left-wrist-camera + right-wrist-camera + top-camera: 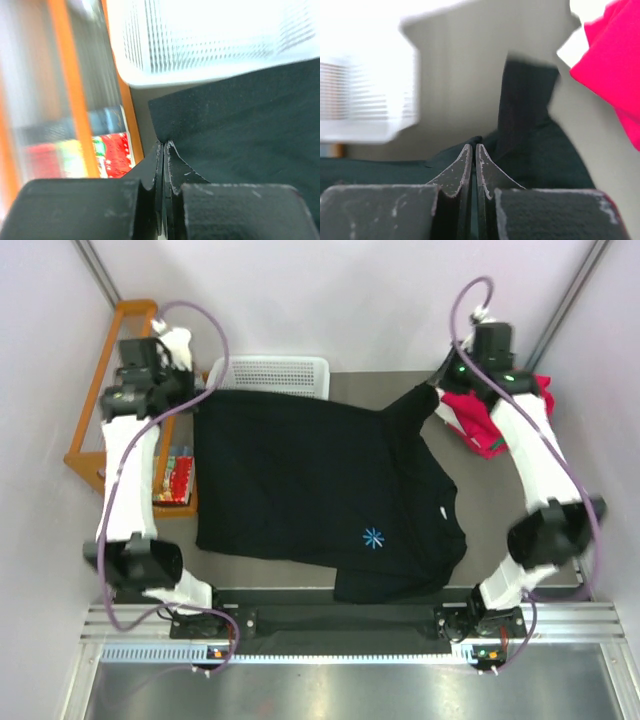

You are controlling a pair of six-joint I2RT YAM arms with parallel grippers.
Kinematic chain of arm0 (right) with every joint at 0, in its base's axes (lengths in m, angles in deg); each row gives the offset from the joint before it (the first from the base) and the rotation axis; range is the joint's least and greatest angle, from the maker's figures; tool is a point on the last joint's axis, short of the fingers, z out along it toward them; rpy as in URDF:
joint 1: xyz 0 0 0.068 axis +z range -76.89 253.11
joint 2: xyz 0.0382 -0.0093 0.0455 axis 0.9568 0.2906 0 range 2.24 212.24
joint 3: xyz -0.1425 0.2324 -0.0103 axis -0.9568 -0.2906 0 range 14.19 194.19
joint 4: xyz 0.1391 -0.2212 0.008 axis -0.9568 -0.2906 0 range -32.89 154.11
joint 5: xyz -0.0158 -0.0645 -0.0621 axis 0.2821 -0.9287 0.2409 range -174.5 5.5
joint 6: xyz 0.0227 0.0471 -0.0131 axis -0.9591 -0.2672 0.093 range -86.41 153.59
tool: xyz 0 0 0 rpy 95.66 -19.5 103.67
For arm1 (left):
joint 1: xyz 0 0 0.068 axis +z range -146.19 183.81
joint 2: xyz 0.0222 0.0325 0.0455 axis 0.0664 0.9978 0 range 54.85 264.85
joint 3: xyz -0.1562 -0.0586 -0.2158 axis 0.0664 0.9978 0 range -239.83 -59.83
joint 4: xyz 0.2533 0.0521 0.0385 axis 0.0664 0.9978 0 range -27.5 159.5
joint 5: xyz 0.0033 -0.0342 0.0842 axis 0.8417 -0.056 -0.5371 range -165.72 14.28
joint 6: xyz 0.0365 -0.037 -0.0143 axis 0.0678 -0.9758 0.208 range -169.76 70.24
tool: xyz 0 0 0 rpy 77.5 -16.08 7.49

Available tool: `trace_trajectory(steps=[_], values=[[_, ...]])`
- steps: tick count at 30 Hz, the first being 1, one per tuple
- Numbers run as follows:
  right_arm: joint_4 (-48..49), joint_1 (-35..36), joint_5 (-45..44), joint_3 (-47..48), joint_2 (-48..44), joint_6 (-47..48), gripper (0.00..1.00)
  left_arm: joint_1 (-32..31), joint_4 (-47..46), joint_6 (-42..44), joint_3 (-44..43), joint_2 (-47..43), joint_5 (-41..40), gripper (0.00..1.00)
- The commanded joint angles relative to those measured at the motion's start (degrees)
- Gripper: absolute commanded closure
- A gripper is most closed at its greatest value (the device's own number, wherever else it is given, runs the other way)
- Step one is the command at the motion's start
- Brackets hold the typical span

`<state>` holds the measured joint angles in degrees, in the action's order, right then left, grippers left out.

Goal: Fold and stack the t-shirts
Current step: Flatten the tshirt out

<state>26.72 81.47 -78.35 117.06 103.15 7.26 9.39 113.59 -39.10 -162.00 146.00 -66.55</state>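
Overhead, shows black shirt (pixel 320 490) spread front-up over middle of table (pixel 485 490), collar toward 3 o'clock, hem toward 9 o'clock, near sleeve reaching 6 o'clock edge. Bears light-blue starburst (pixel 373 537) on chest, toward 5 o'clock of cloth. Meets basket (pixel 270 373) at 12 o'clock along far edge; touching or only overlapping in view, cannot tell.

Left gripper (pixel 164 144), at 10 o'clock: fingers together, clamped on far hem corner of black shirt, thin fold of cloth caught between tips. Sits just beside basket, whose near corner is bright and blurred in left wrist view.

Right gripper (pixel 473 146), at 1 o'clock: fingers together, pinching black cloth at base of far sleeve. Sleeve extending away beyond tips toward 1 o'clock.

Red shirt (pixel 480 425), at 2 o'clock: folded, lying on table under right arm, just beside far sleeve, apart from right gripper's tips.

Rack (pixel 100 390), orange, at 9 to 10 o'clock, on left edge of table. Holds box (pixel 175 480) with red print at 9 o'clock, just beside hem.
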Motion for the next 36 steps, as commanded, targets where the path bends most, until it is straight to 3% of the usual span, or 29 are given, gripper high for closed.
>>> trace_trajectory(steps=[1, 6, 11, 14, 19, 27, 31, 36], values=[[5.48, 2.36, 0.35, -1.96, -25.98, 2.42, 1.0, 0.39, 1.82, -0.11, -9.54, -18.61, 5.14, 1.0], [3.12, 3.77, 0.18, -5.49, -50.48, 2.86, 1.0, 0.39, 7.6, 4.45, -10.33, -36.9, 5.42, 1.0], [-4.6, 9.3, -8.06, 2.57, -61.17, 5.49, 1.0, 0.92, 8.15, 11.14, -9.36, -53.41, 6.74, 1.0], [-6.73, 10.8, -11.24, 6.98, -63.9, 6.55, 1.0, 1.53, 9.81, 11.67, -12.6, -55.03, 5.25, 1.0], [-6.91, 12.82, -14.41, 6.47, -63.11, 8.13, 1.0, 1.53, 9.82, 10.01, -11.57, -54.41, 3.75, 1.0], [-1.55, 13.35, -21.17, -6.71, -56.7, 10.15, 1.0, 1.53, -3.08, 7.71, 8.37, -53.1, 2.25, 1.0], [3.36, 13.35, -23.99, -13.38, -51.26, 10.86, 1.0, 1.45, -10.12, 7.28, 19.52, -46.88, 1.82, 1.0], [10.66, 11.33, -25.41, -19.46, -40.8, 9.81, 1.0, 1.45, -18.47, 7.8, 27.1, -35.45, 1.99, 1.0]])
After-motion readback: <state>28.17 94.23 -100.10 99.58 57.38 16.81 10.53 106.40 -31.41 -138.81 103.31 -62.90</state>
